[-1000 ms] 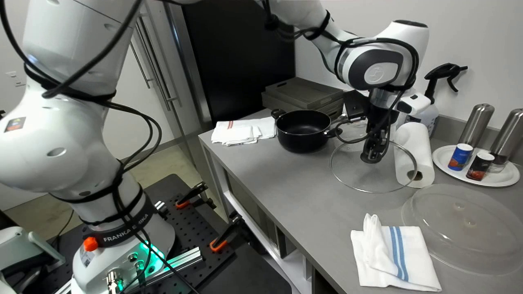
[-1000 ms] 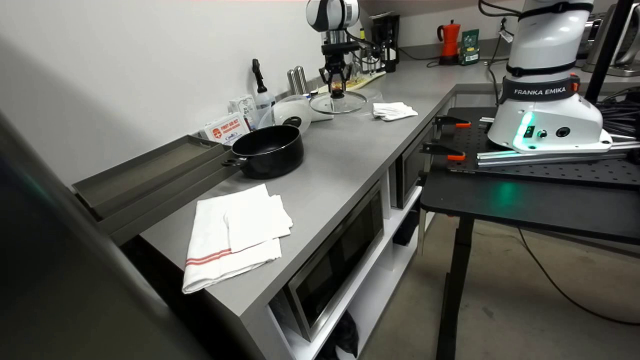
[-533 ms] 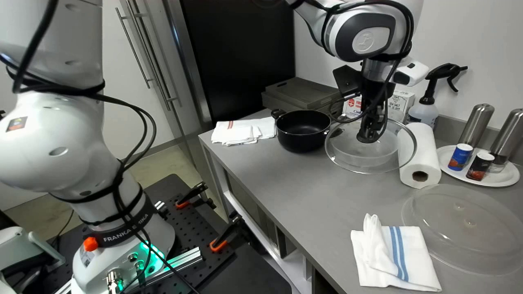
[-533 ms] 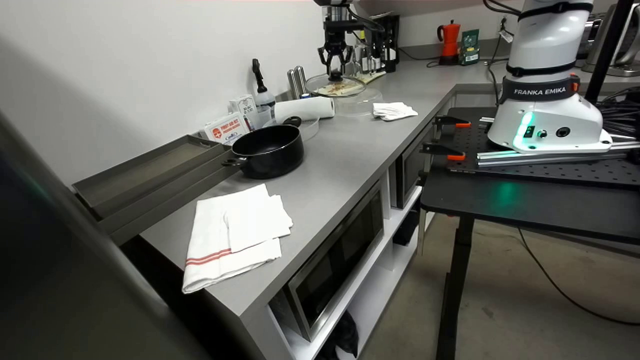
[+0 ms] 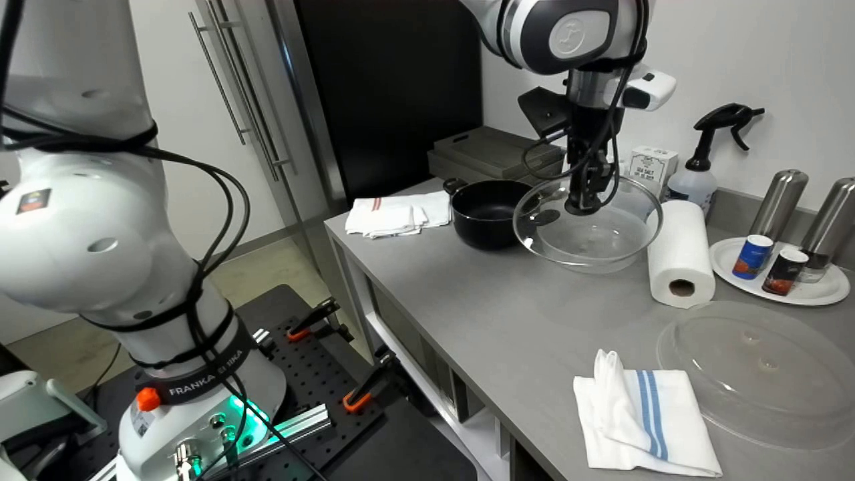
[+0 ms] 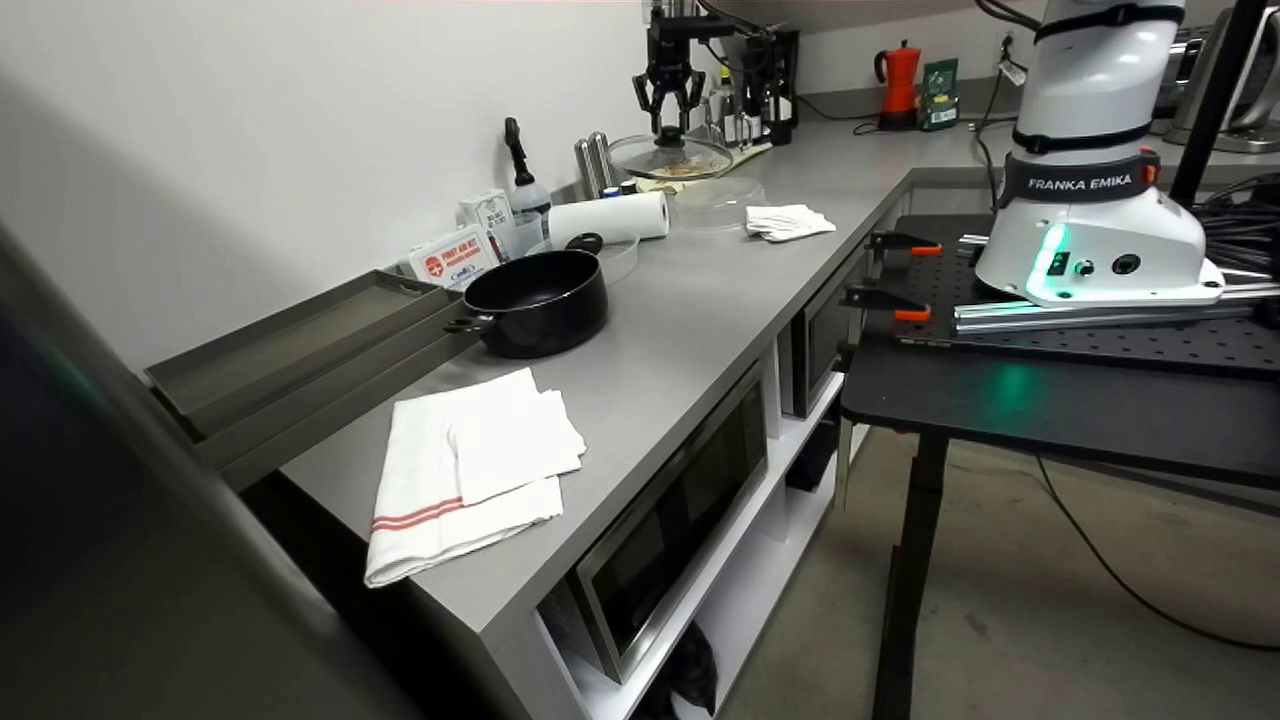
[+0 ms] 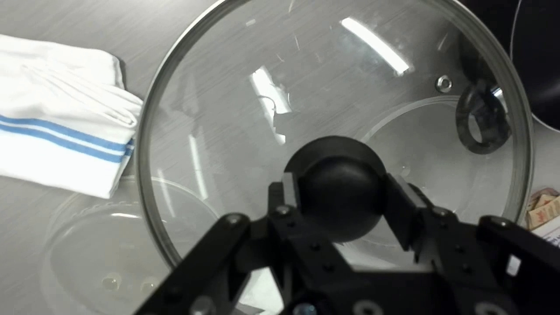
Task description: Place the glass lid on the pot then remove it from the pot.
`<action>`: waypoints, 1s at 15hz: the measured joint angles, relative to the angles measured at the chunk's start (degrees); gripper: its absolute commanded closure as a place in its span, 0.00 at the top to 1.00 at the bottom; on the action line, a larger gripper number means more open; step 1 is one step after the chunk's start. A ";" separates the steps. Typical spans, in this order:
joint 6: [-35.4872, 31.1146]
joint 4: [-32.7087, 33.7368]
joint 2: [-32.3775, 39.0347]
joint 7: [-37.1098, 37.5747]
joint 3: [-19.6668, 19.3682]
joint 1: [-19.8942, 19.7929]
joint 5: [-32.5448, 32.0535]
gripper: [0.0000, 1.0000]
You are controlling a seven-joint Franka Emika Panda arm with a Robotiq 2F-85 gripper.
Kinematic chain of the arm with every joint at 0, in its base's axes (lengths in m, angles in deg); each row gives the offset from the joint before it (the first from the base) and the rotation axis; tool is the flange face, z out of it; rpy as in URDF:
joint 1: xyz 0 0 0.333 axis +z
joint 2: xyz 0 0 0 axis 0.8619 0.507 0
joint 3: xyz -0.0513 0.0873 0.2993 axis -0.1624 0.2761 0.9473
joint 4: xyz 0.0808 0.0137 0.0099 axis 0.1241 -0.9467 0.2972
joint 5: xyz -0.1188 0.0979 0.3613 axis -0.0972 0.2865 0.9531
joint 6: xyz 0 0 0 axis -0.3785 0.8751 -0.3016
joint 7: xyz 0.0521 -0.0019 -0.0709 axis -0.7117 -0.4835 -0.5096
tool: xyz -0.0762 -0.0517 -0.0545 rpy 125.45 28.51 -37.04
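Observation:
The glass lid (image 5: 618, 234) is round and clear with a metal rim and a dark knob. It hangs in the air above the counter, also seen in an exterior view (image 6: 640, 155) and the wrist view (image 7: 227, 113). My gripper (image 5: 584, 200) is shut on the knob, one finger on each side, as the wrist view shows (image 7: 343, 188). The black pot (image 5: 487, 227) stands uncovered on the counter, also in an exterior view (image 6: 545, 315). Its edge shows at the upper right of the wrist view (image 7: 542, 57). The lid overlaps one pot handle in the picture.
A clear glass bowl (image 6: 622, 262) sits beside the pot, below the lid. A paper towel roll (image 5: 680, 257), a large clear plate (image 5: 761, 401), a folded blue-striped towel (image 5: 681, 427), a spray bottle (image 5: 695, 184) and grey trays (image 5: 501, 150) are around. A red-striped towel (image 6: 470, 500) lies near the counter's end.
My gripper has lifted the lid higher and slightly towards the pot. The clear bowl, tilted up a second ago, now lies flat. The paper roll has shifted slightly. The pot has not moved.

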 measured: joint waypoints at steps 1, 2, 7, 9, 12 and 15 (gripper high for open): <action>0.31 -0.19 -1.09 -0.01 0.13 0.66 -1.17 0.25; 0.84 -0.20 -2.11 -0.01 0.35 1.34 -2.31 0.25; 5.56 1.31 -5.14 0.34 2.76 5.57 -6.41 0.25; 7.03 2.55 -4.97 1.25 4.29 7.57 -6.90 0.25; 8.63 5.19 -3.39 4.26 7.00 11.06 -7.13 0.25; 10.03 9.23 -0.09 7.96 9.07 14.61 -8.00 0.25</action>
